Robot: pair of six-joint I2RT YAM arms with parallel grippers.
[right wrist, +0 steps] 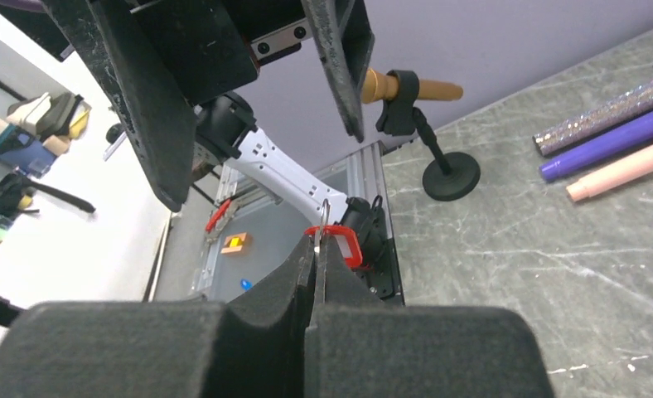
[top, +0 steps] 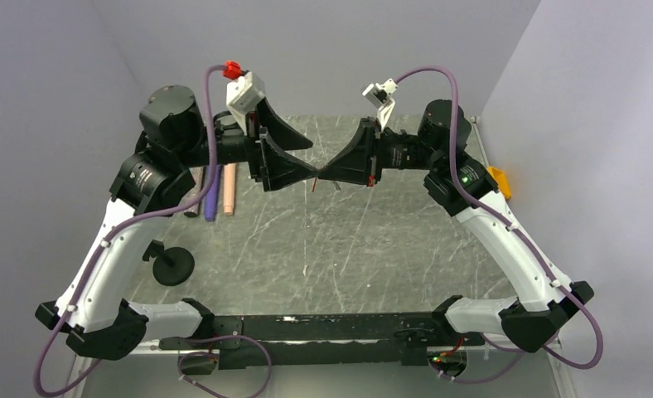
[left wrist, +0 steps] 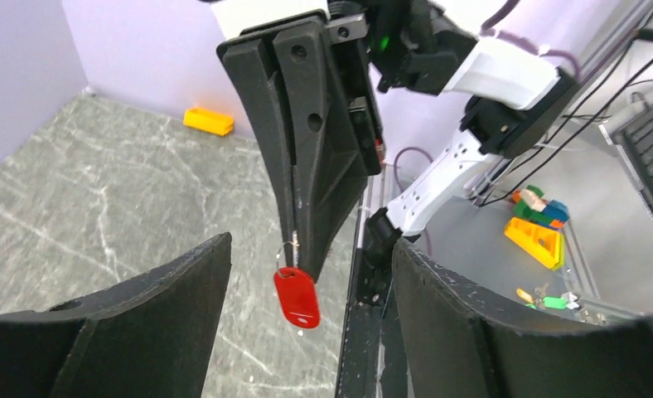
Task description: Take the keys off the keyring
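Presently the keyring (left wrist: 296, 292) is held above the table (top: 348, 249), its thin ring (left wrist: 292, 246) pinched in the closed right gripper (right wrist: 316, 249) with the red tag (left wrist: 297, 300) dangling, and the wide-open left gripper (top: 311, 159) is best closed on metal beside the tag, no key being discernible.

We had the top cam parked high behind the arm bases, tilted down over the table (top: 348, 249) toward the back wall, fairly far off. Left wrist cam peeked between its own fingers (left wrist: 141, 332) at the right gripper (left wrist: 305, 249), super close. Right wrist cam stared back at the left gripper (right wrist: 266, 172). Both wrist cams caught the keyring (left wrist: 297, 297); all three shared the table.
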